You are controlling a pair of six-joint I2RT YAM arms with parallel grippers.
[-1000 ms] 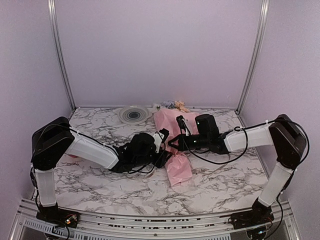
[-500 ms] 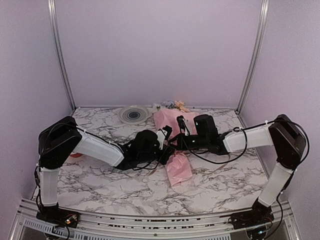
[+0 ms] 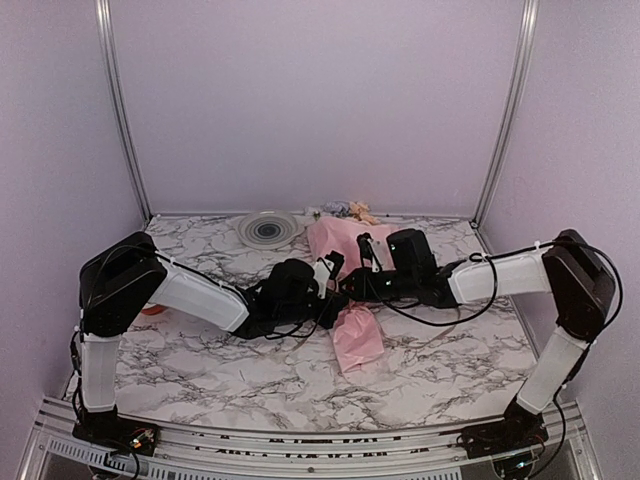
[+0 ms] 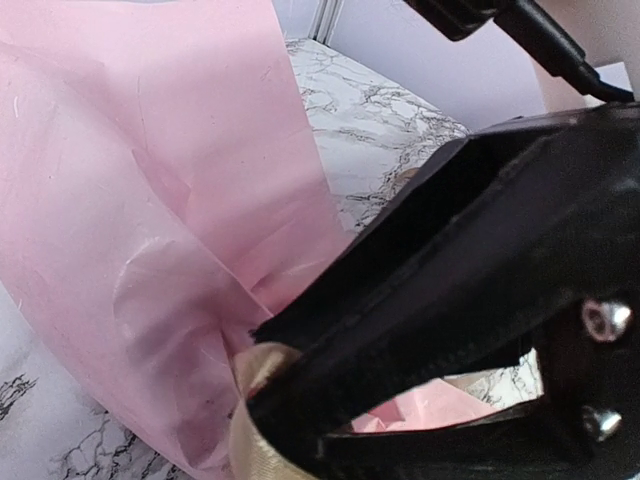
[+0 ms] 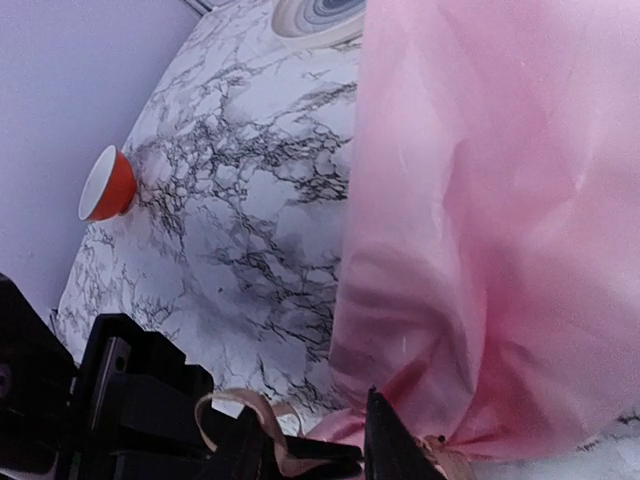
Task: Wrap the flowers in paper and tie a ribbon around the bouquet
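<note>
The bouquet (image 3: 355,325) lies in the middle of the table as a pink paper (image 5: 500,200) cone, wide end to the back. A few flowers (image 3: 347,209) show beyond that end. Both grippers meet at its pinched waist. My left gripper (image 3: 333,290) is shut, and the tan ribbon (image 4: 248,405) curls out from its tips against the paper (image 4: 150,230). My right gripper (image 5: 315,450) stands open at the waist from the other side. A loop of ribbon (image 5: 235,405) runs over its left finger and across the gap. The stems are hidden inside the paper.
A round grey plate (image 3: 268,229) sits at the back, left of the bouquet. A small orange-red bowl-like piece (image 5: 108,185) lies near the left wall, half hidden behind my left arm in the top view. Metal frame posts (image 3: 120,110) stand at the back corners.
My left arm slid right to the bouquet's waist and its gripper shut on the ribbon. My right gripper, shut before, has opened. The bouquet stays put.
</note>
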